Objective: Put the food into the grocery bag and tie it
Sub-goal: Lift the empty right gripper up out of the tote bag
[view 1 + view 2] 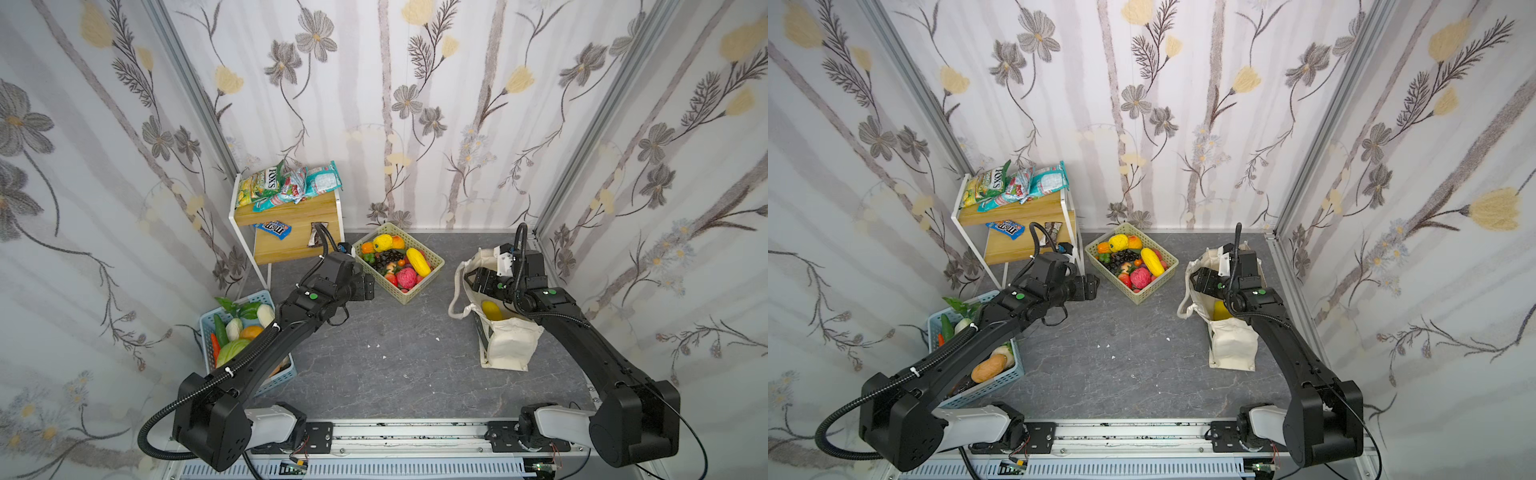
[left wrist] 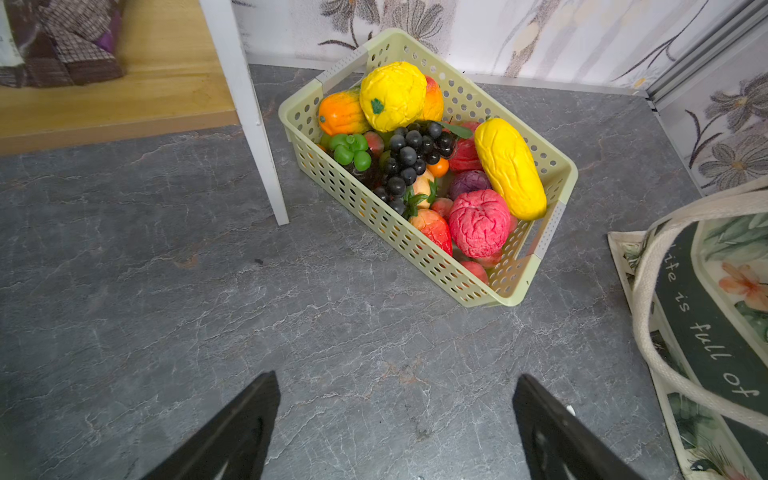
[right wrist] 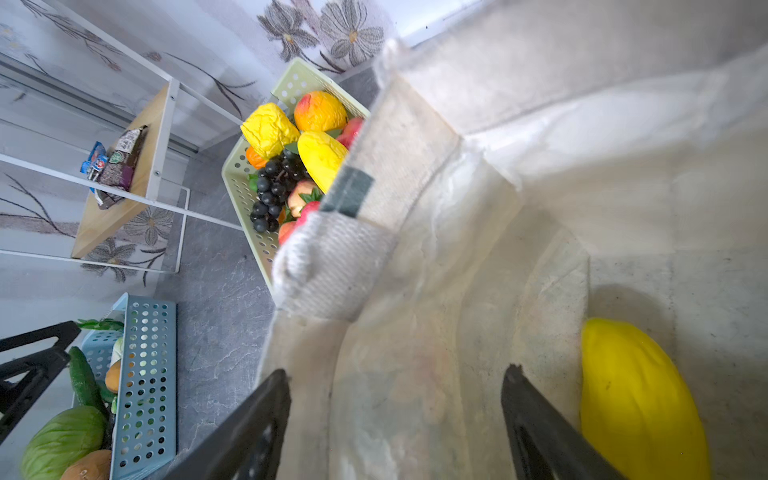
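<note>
The cream grocery bag (image 1: 509, 345) (image 1: 1233, 351) stands open at the right, with one yellow mango (image 1: 491, 310) (image 3: 640, 403) lying inside. My right gripper (image 1: 476, 280) (image 3: 399, 370) is open at the bag's mouth. One finger is outside the bag's left wall and the other inside, gripping nothing. More food fills the beige basket (image 1: 409, 293) (image 2: 374, 208): a yellow mango (image 2: 509, 166), dark grapes (image 2: 411, 158) and a pink knobbly ball (image 2: 478, 222). My left gripper (image 1: 368, 286) (image 2: 397, 376) hangs open and empty over bare floor, just left of that basket.
A white-framed wooden shelf (image 1: 291, 245) in the back left corner carries the FOX'S packet (image 1: 259, 185), other snack bags and a brown bar wrapper (image 1: 318, 235). A light blue basket (image 1: 257, 297) of vegetables sits under my left arm. Walls close in on three sides.
</note>
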Controlling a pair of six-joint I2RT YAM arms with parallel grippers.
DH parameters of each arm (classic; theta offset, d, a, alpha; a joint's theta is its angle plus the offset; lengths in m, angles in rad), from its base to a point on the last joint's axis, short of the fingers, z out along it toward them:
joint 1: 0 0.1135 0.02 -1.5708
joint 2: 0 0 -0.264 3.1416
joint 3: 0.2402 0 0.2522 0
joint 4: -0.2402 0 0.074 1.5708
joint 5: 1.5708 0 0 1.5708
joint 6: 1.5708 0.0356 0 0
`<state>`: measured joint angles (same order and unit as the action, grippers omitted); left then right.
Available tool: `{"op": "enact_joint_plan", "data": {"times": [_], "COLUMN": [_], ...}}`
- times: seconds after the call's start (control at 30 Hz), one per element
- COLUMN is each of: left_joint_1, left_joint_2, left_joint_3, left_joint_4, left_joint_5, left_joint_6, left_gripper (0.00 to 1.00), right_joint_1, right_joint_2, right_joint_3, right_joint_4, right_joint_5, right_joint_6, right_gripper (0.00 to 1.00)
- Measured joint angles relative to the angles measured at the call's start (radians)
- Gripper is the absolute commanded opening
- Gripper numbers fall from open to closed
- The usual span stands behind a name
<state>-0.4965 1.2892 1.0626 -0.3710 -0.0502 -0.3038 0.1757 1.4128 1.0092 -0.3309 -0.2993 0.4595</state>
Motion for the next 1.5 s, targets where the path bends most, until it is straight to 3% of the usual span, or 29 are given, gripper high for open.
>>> {"op": "enact_joint_plan", "data": {"times": [0.37, 0.7, 0.97, 1.33, 1.5], "left_joint_1": [0.000, 0.000, 0.000, 0.000, 0.000], "left_joint_2": [0.000, 0.008, 0.011, 0.006, 0.007], "left_joint_3": [0.000, 0.001, 0.001, -0.001, -0.001], "left_joint_4": [0.000, 0.000, 0.000, 0.000, 0.001], "left_joint_5": [0.000, 0.000, 0.002, -0.001, -0.001], "left_joint_6": [-0.010, -0.010, -0.011, -0.010, -0.010], "left_gripper": [0.91, 0.91, 0.90, 0.91, 0.91], "right_joint_1": [-0.018, 0.026, 0.078, 0.097, 0.098], "right_joint_2": [-0.029, -0.030, 0.022, 0.074, 0.079], "right_joint_3": [0.134, 0.164, 0.167, 0.169, 0.171], "right_joint_4": [-0.092, -0.159, -0.166, -0.157, -0.144], "right_joint_5": [0.099, 0.158, 0.202, 0.203, 0.196], "right_joint_6": [-0.055, -0.084, -0.086, -0.083, -0.074], "right_gripper": [0.77, 0.54, 0.42, 0.08, 0.06]}}
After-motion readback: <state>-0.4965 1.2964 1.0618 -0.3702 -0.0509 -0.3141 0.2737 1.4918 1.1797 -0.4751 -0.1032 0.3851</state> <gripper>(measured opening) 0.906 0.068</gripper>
